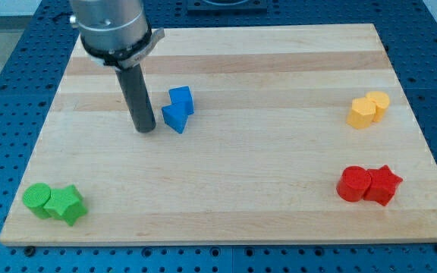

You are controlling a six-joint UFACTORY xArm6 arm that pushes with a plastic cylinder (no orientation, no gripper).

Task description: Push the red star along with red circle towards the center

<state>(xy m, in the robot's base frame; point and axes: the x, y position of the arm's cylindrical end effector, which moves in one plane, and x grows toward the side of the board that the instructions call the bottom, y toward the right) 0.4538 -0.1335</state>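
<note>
The red circle (352,184) and the red star (382,184) sit touching side by side near the view's bottom right of the wooden board (241,189), the circle on the left. My tip (145,130) rests on the board at the upper left, just left of two blue blocks, and far from both red blocks.
A blue cube (181,99) and a blue triangular block (174,117) touch each other just right of my tip. Two yellow blocks (368,109) sit at the right edge. A green circle (38,199) and a green star (67,205) sit at the bottom left corner.
</note>
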